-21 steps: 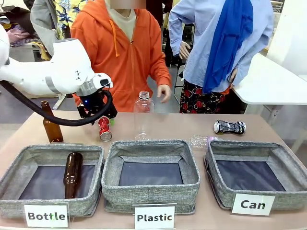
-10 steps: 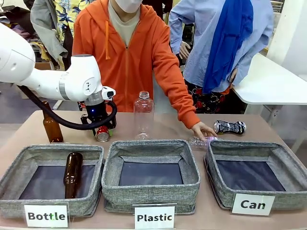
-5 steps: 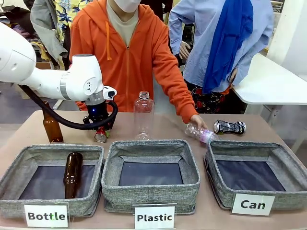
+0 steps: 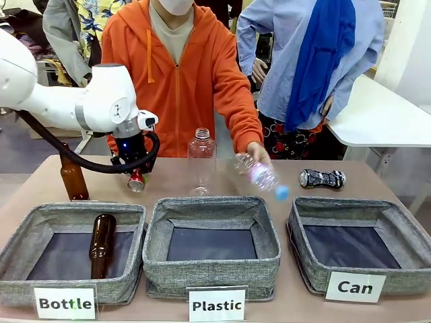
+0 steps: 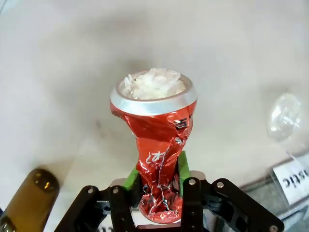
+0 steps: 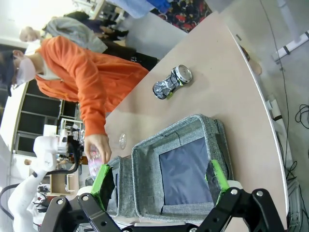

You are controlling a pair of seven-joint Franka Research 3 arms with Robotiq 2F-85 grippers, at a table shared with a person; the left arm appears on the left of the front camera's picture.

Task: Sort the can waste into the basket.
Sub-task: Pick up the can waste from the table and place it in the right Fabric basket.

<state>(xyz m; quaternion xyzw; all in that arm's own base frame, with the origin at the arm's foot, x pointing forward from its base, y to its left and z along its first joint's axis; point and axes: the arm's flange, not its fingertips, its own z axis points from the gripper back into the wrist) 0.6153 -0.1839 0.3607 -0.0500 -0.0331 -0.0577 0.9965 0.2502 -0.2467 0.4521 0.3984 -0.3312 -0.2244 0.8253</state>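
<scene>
At the far left of the tabletop [image 4: 222, 178] a brown glass bottle [image 4: 72, 176] stands upright, and near it the basket labelled "Bottle" [image 4: 40, 222] holds a second brown bottle [image 4: 102, 243] lying on its side. Just right of the standing bottle, the left end effector [image 4: 137, 173] points down and is clenched on the red can [image 4: 137, 182]. The left wrist view shows its green pads pressing the crumpled waist from both sides, with the silver rim facing the camera. This can hangs beyond the far edge of the "Bottle" basket, well apart from the "Can" basket [image 4: 404, 229] at the right. Toward the middle, a clear plastic bottle [image 4: 201, 161] stands upright beyond the "Plastic" basket [image 4: 210, 269]. A person's hand [image 4: 257, 152] holds a crushed clear bottle with a blue cap [image 4: 261, 177] tilted in the air above that basket's far right corner. Further right, the black-and-silver can [image 4: 322, 178] lies on its side on the tabletop, just beyond the "Can" basket. The right end effector [image 6: 159, 180] is released, its fingers spread wide above that basket.
</scene>
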